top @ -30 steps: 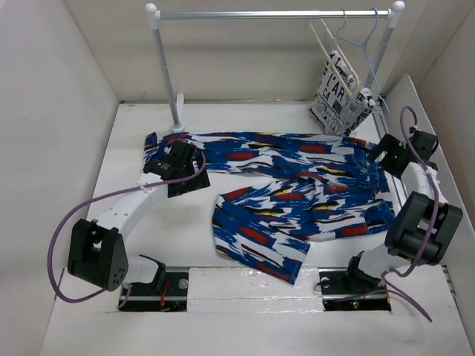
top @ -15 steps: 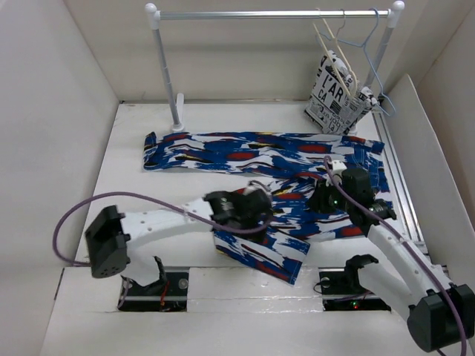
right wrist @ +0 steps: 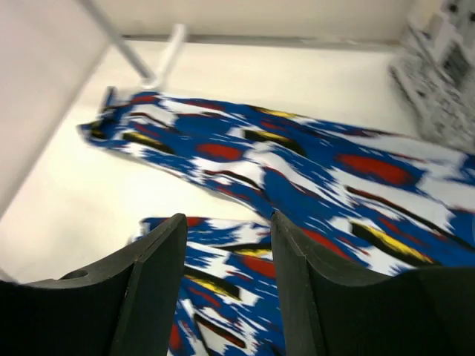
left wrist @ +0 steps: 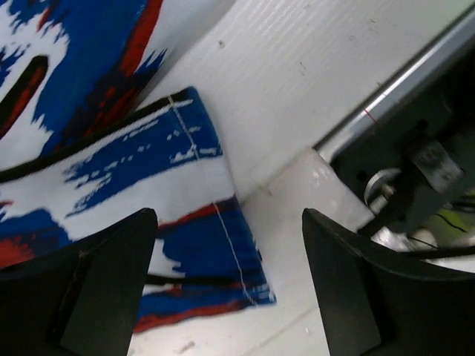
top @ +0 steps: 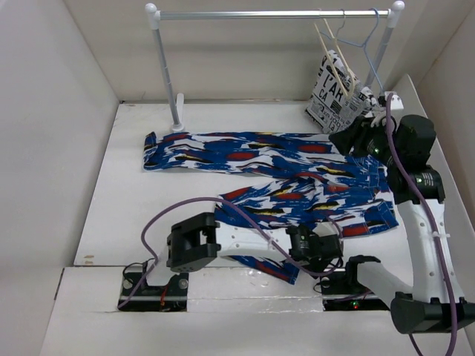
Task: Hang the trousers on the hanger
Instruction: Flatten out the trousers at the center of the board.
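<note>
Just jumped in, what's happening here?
Neither arm holds anything. The trousers lie spread flat on the table, one leg stretched left, the other bent toward the arm bases. The left pincer is open above that near leg's cuff, by the right arm's base. The right pincer is open, up near the waist end. The hanger hangs on the rail, not yet used.

Trousers (top: 297,189) lie spread across the bench. The left gripper (top: 326,248) is by the near edge, the right gripper (top: 349,139) near the far right corner, close to the hanger (top: 338,59).
</note>
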`<move>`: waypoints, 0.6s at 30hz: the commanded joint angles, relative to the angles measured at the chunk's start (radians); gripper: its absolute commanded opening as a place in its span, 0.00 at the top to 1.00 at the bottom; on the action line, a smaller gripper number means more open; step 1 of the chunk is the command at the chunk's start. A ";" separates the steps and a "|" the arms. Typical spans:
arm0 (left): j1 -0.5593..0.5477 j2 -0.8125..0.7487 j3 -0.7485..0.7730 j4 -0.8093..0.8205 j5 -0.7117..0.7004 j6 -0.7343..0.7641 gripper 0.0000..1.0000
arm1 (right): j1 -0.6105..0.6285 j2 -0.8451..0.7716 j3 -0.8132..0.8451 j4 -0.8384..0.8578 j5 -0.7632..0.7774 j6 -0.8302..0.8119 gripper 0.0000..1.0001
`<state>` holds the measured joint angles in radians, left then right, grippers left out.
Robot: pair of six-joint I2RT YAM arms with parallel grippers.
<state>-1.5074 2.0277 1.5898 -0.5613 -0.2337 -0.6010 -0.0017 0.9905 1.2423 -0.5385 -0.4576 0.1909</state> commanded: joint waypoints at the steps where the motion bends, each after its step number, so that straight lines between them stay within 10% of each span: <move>1: 0.001 0.051 0.068 0.008 -0.027 0.049 0.25 | 0.045 -0.009 0.029 0.035 -0.107 0.050 0.45; 9: 0.001 0.121 0.047 0.007 -0.101 0.021 0.47 | 0.114 -0.113 -0.138 0.143 -0.144 0.117 0.45; 14: 0.001 0.120 -0.011 -0.020 -0.199 -0.060 1.00 | 0.123 -0.144 -0.168 0.123 -0.148 0.111 0.44; 18: 0.021 0.005 -0.090 -0.084 -0.323 -0.170 1.00 | 0.123 -0.138 -0.168 0.120 -0.144 0.093 0.44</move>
<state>-1.5105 2.1162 1.5646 -0.5259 -0.4202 -0.6727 0.1127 0.8627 1.0679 -0.4694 -0.5850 0.2916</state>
